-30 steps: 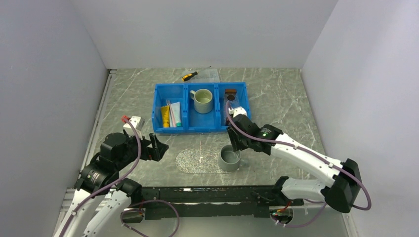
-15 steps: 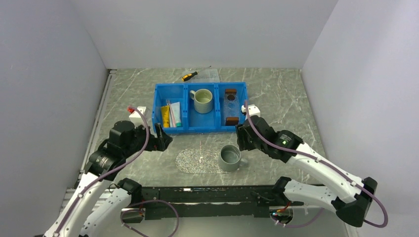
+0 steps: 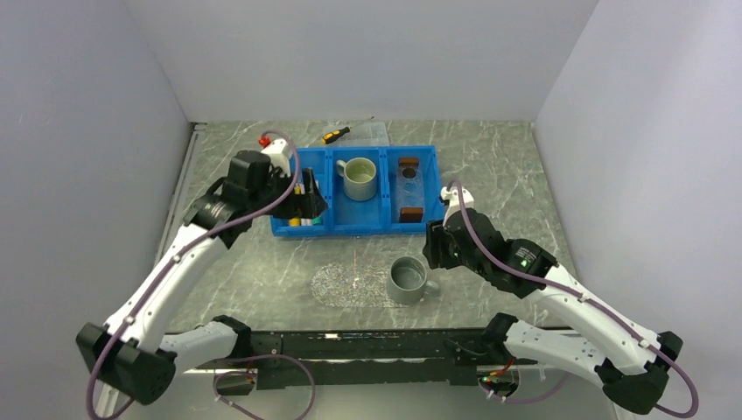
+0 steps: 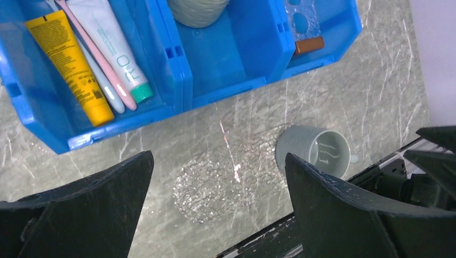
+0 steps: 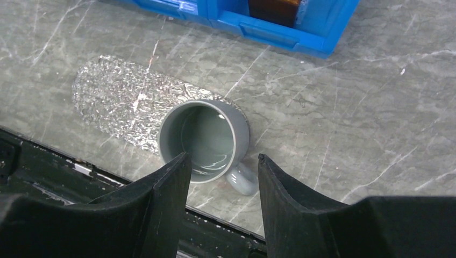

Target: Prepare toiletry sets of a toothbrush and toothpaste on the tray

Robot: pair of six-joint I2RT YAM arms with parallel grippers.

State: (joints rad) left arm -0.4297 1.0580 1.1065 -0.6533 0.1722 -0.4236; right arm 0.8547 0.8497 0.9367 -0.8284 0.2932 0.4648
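The toothpaste (image 4: pixel 110 43), a white tube with a green cap, lies in the left compartment of the blue bin (image 3: pixel 332 229) beside the thin pink toothbrush (image 4: pixel 95 58) and a yellow tube (image 4: pixel 67 62). The clear tray (image 3: pixel 408 185) with brown end blocks sits in the bin's right compartment, and it also shows in the left wrist view (image 4: pixel 308 45). My left gripper (image 3: pixel 309 206) is open and empty above the left compartment; it also shows in its own wrist view (image 4: pixel 218 161). My right gripper (image 5: pixel 223 158) is open and empty, above the grey mug (image 5: pixel 207 140).
A pale mug (image 3: pixel 359 178) stands in the bin's middle compartment. A clear bubbly patch (image 3: pixel 348 284) lies on the table left of the grey mug (image 3: pixel 408 280). A yellow-and-black screwdriver (image 3: pixel 335 135) lies behind the bin. The table's front rail (image 3: pixel 367 343) is close below.
My left arm has swung from the front left of the table up over the bin's left compartment. My right gripper has moved up near the grey mug.
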